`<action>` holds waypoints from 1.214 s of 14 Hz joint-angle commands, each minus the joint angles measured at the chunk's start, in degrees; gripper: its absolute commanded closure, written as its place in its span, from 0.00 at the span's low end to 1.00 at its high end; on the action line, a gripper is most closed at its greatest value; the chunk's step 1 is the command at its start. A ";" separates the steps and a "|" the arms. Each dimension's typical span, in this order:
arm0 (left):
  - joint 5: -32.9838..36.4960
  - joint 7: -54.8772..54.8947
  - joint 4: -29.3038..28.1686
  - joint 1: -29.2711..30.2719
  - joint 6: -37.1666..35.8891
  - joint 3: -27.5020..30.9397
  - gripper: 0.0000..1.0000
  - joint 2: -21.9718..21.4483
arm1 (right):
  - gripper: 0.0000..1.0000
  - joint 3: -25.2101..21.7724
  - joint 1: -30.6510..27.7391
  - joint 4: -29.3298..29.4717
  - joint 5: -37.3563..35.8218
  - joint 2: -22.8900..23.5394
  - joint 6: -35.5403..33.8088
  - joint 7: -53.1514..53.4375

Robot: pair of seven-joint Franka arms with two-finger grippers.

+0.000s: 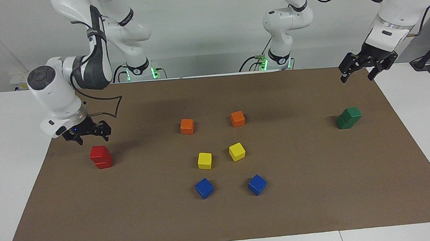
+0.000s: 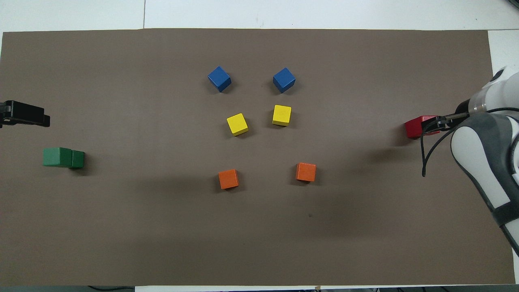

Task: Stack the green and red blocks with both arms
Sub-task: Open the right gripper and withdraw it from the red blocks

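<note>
Two red blocks (image 1: 101, 157) sit stacked one on the other, near the right arm's end of the brown mat (image 1: 311, 204) that covers the surface. Two green blocks (image 1: 348, 117) form a second stack of two near the left arm's end, the upper one set slightly askew on the lower. In the overhead view the red stack (image 2: 414, 127) and the green stack (image 2: 63, 157) lie at opposite ends of the mat, well apart.

The right claw (image 1: 85, 133) hangs in the air just above the red stack, its fingers spread apart and holding nothing; there is a clear gap between it and the top red block. The left claw (image 1: 362, 68) hangs over the left arm's end of the mat, well apart from the green stack, also spread wide and empty.

Six more cubes lie in the middle of the mat, in three pairs. Two orange cubes (image 1: 187, 126) are nearest the robots, two yellow cubes (image 1: 205, 161) come next, and two blue cubes (image 1: 204, 188) are farthest from the robots. Each of these six rests singly on the mat, touching no other.
</note>
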 commanded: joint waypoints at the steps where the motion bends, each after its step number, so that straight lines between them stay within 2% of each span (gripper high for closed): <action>1: 0.98 -0.71 1.50 -0.47 -0.11 0.68 0.00 0.64 | 0.00 2.01 -0.38 0.76 0.10 -4.80 -4.68 1.04; 5: 0.98 -0.71 1.50 -0.55 -0.20 0.59 0.00 0.72 | 0.00 2.80 0.66 0.76 0.45 -10.87 -12.06 1.22; 7: 0.98 -0.62 1.41 -0.47 -0.20 0.59 0.00 0.64 | 0.00 2.71 1.11 0.84 2.64 -12.46 -14.54 1.22; 10: 0.89 -0.62 1.41 -0.38 -0.11 0.59 0.00 0.64 | 0.00 2.80 1.20 2.60 3.09 -12.11 -17.52 1.31; 17: 0.89 -0.53 1.24 -0.29 -0.20 0.59 0.00 0.55 | 0.01 2.98 1.55 7.25 3.00 -9.31 -19.02 2.71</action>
